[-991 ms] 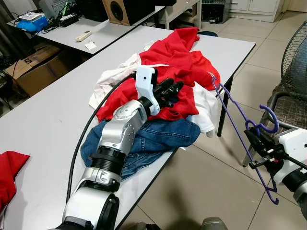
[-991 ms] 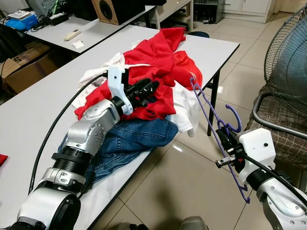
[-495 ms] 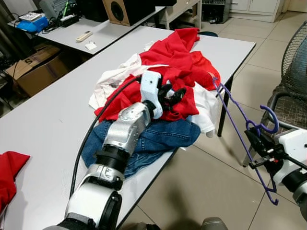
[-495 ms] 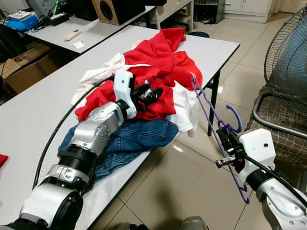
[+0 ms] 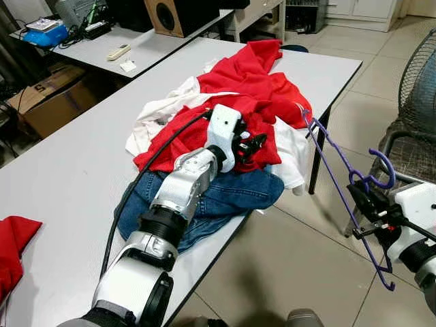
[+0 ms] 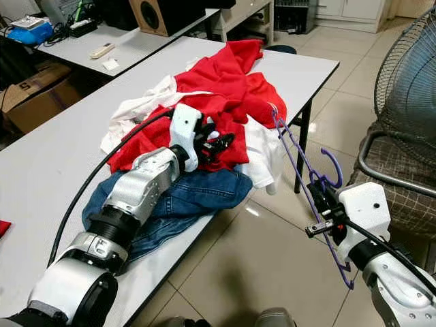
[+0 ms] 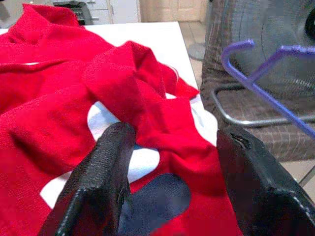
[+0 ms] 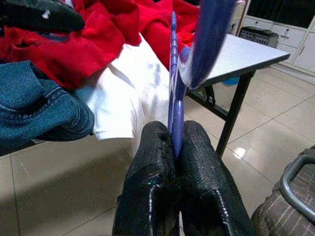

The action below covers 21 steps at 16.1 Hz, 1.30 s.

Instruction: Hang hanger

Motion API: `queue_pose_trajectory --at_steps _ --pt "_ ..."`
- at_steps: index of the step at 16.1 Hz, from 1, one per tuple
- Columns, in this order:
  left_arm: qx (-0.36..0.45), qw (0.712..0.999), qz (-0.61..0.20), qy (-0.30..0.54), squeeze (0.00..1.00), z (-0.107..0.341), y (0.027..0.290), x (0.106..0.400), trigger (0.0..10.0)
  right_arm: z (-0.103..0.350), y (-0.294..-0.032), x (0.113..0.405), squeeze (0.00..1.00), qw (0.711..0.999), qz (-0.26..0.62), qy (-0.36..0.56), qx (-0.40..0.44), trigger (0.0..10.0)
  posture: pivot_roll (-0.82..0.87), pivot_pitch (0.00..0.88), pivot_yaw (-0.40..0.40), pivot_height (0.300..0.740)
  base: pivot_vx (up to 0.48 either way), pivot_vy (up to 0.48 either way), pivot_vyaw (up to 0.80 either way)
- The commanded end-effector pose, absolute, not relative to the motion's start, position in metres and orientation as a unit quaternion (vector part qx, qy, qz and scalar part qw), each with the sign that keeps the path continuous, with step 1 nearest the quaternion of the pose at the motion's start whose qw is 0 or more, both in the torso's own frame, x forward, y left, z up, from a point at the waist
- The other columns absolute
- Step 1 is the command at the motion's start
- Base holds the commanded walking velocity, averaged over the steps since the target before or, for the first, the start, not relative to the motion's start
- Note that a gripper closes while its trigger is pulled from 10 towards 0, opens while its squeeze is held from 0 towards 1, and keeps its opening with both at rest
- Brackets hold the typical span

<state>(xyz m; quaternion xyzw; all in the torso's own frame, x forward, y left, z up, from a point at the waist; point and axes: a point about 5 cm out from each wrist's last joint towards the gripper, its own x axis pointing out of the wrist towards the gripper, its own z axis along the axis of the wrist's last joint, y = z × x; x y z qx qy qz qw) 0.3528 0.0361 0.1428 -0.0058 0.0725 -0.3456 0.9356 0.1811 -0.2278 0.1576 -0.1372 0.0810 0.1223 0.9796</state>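
While the right gripper clamps the purple hanger, the left gripper gapes over red cloth.

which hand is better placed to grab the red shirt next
Left, most likely. The left hand is over the red shirt on the table, its fingers open around a fold. The right hand is off the table edge, shut on the purple hanger.

text: "5" | on: cardboard box | rest: unreadable
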Motion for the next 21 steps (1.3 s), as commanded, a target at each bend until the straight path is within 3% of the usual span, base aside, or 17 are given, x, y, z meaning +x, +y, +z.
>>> queue_pose_trajectory --at_steps 1,13,21 --pt "0.015 0.941 -0.331 0.069 0.0 0.146 0.044 0.358 0.0 0.16 -0.223 0.183 0.0 0.98 0.13 0.074 -0.134 10.0 -0.38 0.0 0.241 0.74 0.0 0.0 0.0" --pt "0.06 0.947 -0.299 0.096 0.0 0.136 0.072 0.361 0.0 0.159 -0.217 0.197 0.0 0.978 0.15 0.062 -0.132 10.0 -0.31 0.0 0.214 0.74 0.0 0.0 0.0" --pt "-0.001 0.942 -0.325 0.087 0.0 0.139 0.068 0.356 0.0 0.155 -0.218 0.192 0.0 0.98 0.139 0.064 -0.128 10.0 -0.32 0.0 0.218 0.74 0.0 0.0 0.0"
